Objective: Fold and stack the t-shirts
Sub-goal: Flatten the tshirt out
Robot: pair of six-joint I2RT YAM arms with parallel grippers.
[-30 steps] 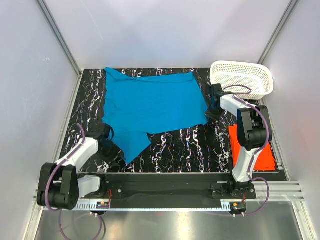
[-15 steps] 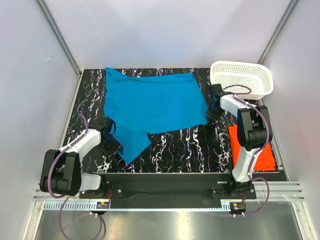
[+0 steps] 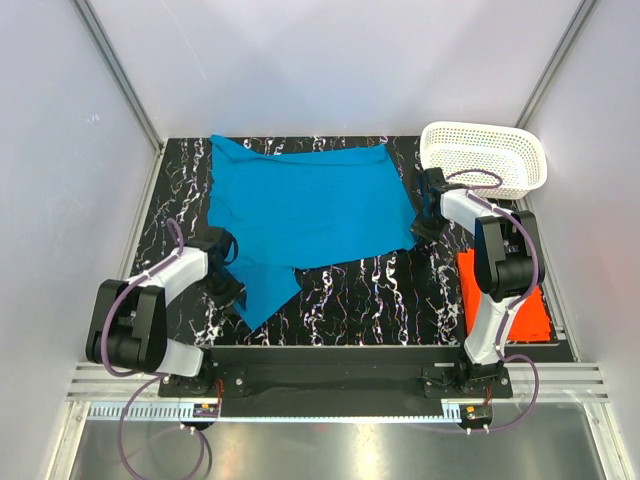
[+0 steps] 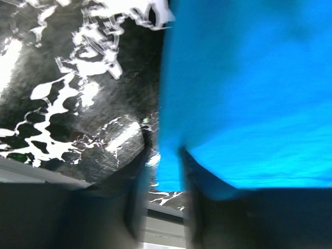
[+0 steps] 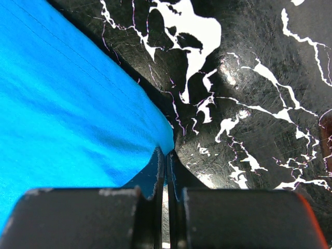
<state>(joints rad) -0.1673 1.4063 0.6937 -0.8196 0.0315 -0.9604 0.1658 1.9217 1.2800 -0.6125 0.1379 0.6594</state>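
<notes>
Two shirts are on the black marbled table (image 3: 370,300). One, the blue shirt (image 3: 300,210), lies spread open across the middle and far left of the top, with one narrow flap reaching toward the near edge. Its other, the orange shirt (image 3: 533,315), lies as a flat folded rectangle at the near right, partly hidden behind the right arm. At the far right corner sits a white basket (image 3: 440,150), apart from both shirts. At the blue shirt's near right corner, the right gripper (image 3: 418,232) is low on the table. In the wrist view its fingers are pressed together, with the cloth's corner pinched in the slit between them. By the near left flap of the same shirt is the left gripper (image 3: 228,278). In its blurred wrist view the fingers (image 4: 137,202) stand a little apart with the blue edge between them, and I cannot tell whether they grip it.
</notes>
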